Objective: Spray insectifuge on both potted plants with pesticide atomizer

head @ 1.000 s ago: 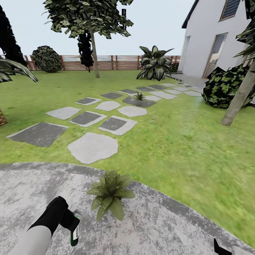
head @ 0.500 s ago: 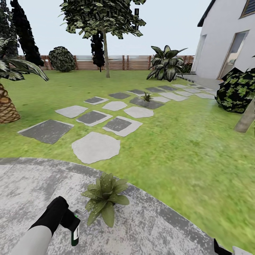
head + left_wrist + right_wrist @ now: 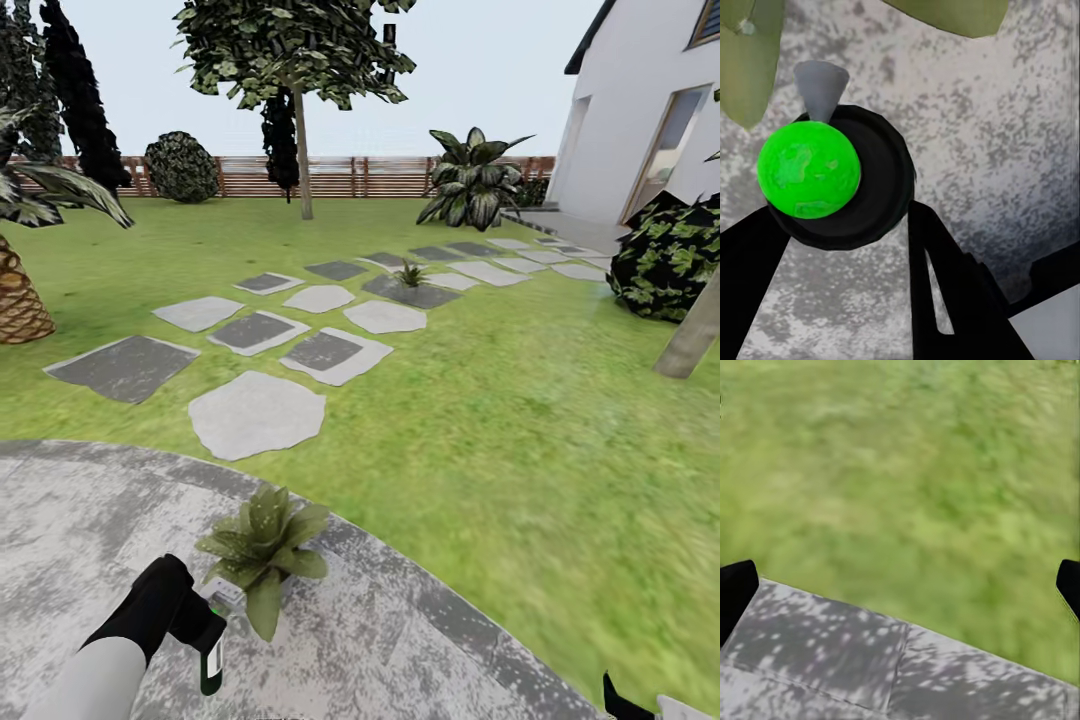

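Your left gripper (image 3: 205,628) is clamped on the pesticide atomizer (image 3: 211,655) just left of the near potted plant (image 3: 262,548); it looks light, rigid and slick, so hold the dark body.

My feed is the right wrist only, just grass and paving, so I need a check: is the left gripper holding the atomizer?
Observer: Yes, the left gripper is shut on the atomizer.
Operator: Where is the nearest plant?
Observer: One potted plant stands on the patio, right beside the atomizer's spray head.
Operator: And the other?
Observer: The second plant sits on a dark slab far up the path.
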### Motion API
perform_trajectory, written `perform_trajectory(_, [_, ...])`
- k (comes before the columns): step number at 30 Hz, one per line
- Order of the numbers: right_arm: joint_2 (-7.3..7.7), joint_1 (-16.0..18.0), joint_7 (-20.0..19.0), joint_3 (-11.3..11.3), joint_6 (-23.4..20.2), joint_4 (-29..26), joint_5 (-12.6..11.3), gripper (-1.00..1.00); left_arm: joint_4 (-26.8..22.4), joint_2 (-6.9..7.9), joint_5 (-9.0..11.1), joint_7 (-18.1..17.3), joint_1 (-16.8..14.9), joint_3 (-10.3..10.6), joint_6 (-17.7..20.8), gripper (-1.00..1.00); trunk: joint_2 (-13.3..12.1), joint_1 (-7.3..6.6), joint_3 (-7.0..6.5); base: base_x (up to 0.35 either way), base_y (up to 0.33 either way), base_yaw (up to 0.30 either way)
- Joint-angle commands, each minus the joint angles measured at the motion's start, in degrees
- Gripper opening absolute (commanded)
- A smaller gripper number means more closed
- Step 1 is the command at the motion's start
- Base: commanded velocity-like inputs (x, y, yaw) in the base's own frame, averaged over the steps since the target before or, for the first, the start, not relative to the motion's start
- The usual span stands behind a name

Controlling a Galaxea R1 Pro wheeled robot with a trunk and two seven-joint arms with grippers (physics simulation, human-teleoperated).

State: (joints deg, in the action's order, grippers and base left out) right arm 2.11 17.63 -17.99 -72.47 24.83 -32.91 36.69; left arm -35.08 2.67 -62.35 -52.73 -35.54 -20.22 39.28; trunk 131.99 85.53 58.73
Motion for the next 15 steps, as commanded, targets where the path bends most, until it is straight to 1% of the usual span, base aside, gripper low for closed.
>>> perform_trajectory(1, [0.0, 0.1, -0.5, -0.5, 0.3, 0.0, 0.3, 1.0, -0.1, -0.01, -0.4, -0.4, -0.1, -0.3, 0.3, -1.0, 0.0, -0.01, 0.05, 0.0, -0.314, 0.259])
perform_trajectory(6, [0.0, 0.1, -0.5, -0.5, 0.3, 0.0, 0.3, 1.0, -0.1, 0.05, -0.5, -0.4, -0.1, -0.3, 0.3, -1.0, 0.0, -0.01, 0.05, 0.0, -0.306, 0.273])
perform_trajectory(8, [0.0, 0.1, -0.5, -0.5, 0.3, 0.0, 0.3, 1.0, -0.1, 0.04, -0.4, -0.6, -0.1, -0.4, 0.3, -1.0, 0.0, -0.01, 0.05, 0.0, -0.102, 0.252])
perform_trajectory(10, [0.0, 0.1, -0.5, -0.5, 0.3, 0.0, 0.2, 1.0, 0.0, -0.09, -0.2, -1.0, -0.1, -0.3, 0.3, -1.0, 0.0, -0.01, 0.05, 0.0, -0.012, 0.098])
perform_trajectory(13, [0.0, 0.1, -0.5, -0.5, 0.3, 0.0, 0.2, 1.0, -0.1, -0.6, -0.4, -1.8, -0.5, 1.1, 0.2, -1.0, 0.0, -0.01, 0.05, 0.0, -0.002, 0.019])
perform_trajectory(14, [0.0, 0.1, -0.5, -0.4, 0.3, 0.0, 0.2, 1.0, -0.1, -0.53, -0.6, -1.9, -0.7, 2.4, 0.6, -1.0, 0.0, -0.01, 0.05, 0.0, -0.001, 0.005])
perform_trajectory(15, [0.0, 0.1, -0.5, -0.4, 0.3, 0.0, 0.2, 1.0, -0.2, -0.33, -0.6, -1.9, -0.7, 3.0, 0.8, -1.0, 0.0, -0.01, 0.05, 0.0, 0.0, 0.003])
